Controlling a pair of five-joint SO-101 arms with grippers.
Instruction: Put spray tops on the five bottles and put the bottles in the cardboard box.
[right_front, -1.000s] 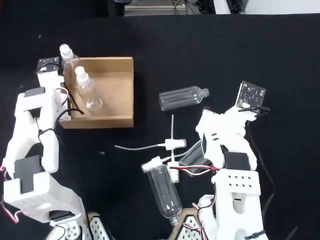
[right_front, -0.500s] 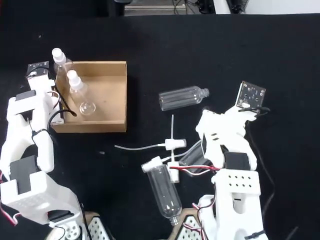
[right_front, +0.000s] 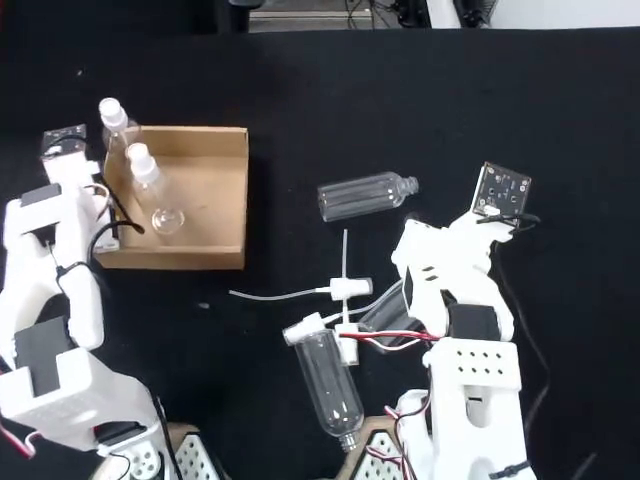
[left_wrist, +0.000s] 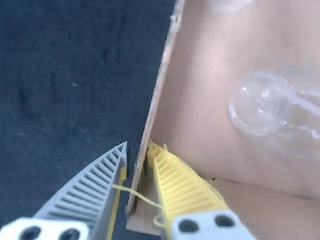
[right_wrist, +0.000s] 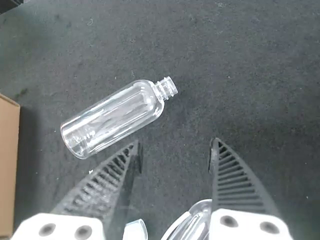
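The cardboard box (right_front: 180, 258) slid left, wall pinched by the left gripper (left_wrist: 137, 148), two capped bottles (right_front: 150, 187) inside.

Matt cardboard box (right_front: 212, 202); glossy, seemingly plastic bottle (right_front: 365, 195).

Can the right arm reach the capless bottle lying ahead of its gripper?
Probably yes: the bottle lies just ahead of the open right gripper, a little off to one side, with nothing between them.
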